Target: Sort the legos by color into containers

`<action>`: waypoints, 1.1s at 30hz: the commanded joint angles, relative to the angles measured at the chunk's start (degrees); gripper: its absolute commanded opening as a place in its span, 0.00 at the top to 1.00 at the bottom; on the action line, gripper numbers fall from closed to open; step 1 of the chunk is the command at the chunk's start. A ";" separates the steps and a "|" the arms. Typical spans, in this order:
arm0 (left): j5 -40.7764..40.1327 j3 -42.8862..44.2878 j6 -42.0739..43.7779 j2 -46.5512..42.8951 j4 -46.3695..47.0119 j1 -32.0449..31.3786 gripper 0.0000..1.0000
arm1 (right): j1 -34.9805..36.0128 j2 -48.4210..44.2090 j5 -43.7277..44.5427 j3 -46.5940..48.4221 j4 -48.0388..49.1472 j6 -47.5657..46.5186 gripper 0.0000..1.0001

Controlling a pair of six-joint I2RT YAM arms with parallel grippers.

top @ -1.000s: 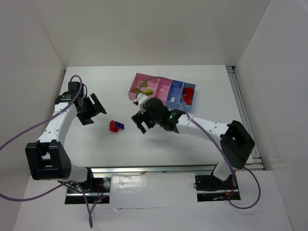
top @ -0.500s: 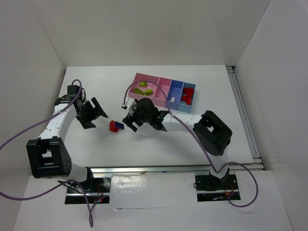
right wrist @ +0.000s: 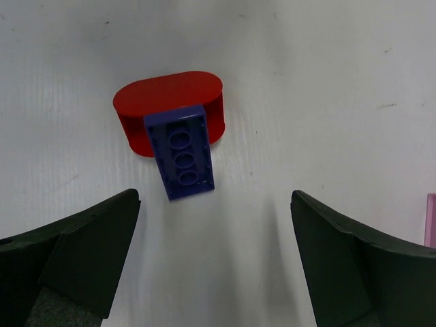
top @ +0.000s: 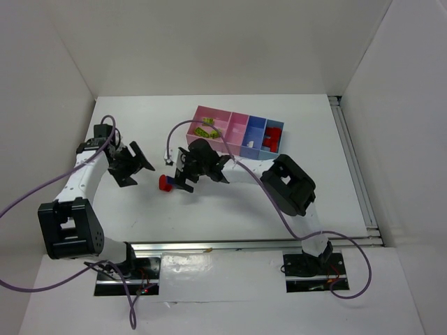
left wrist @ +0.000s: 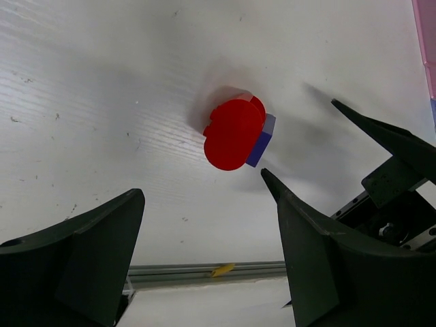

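Note:
A red lego [right wrist: 170, 92] lies on the white table with a dark blue lego [right wrist: 182, 153] leaning on it. My right gripper [right wrist: 215, 197] is open and empty, just above and short of the pair. In the top view it [top: 180, 176] hangs beside the red lego [top: 166, 183]. My left gripper [top: 138, 167] is open and empty to the left. Its wrist view shows the red lego [left wrist: 234, 133] and blue lego [left wrist: 264, 139] ahead of the open left gripper [left wrist: 202, 185]. The containers [top: 198, 114] hold lime-green legos [top: 204, 128], red legos [top: 272, 136] and a cream one [top: 249, 144].
The right gripper's dark fingers [left wrist: 381, 136] reach in at the right of the left wrist view. A purple cable [top: 174, 132] loops over the table by the tray. White walls close in the table on three sides. A metal rail [top: 223, 244] runs along the near edge.
My right gripper has swung left from beside the tray to just over the red and blue legos. My left gripper has shifted only slightly.

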 commanded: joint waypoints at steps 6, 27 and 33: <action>1.93 -0.36 2.36 0.20 1.14 1.47 0.10 | -0.21 4.17 -4.72 6.57 -2.62 -2.29 0.04; 2.99 -0.89 2.88 0.20 1.67 2.52 0.10 | 0.93 9.70 -6.21 8.06 5.29 3.16 0.32; 2.99 -0.89 3.41 0.20 2.19 2.52 0.10 | 0.93 8.65 -6.21 7.54 4.77 4.21 0.45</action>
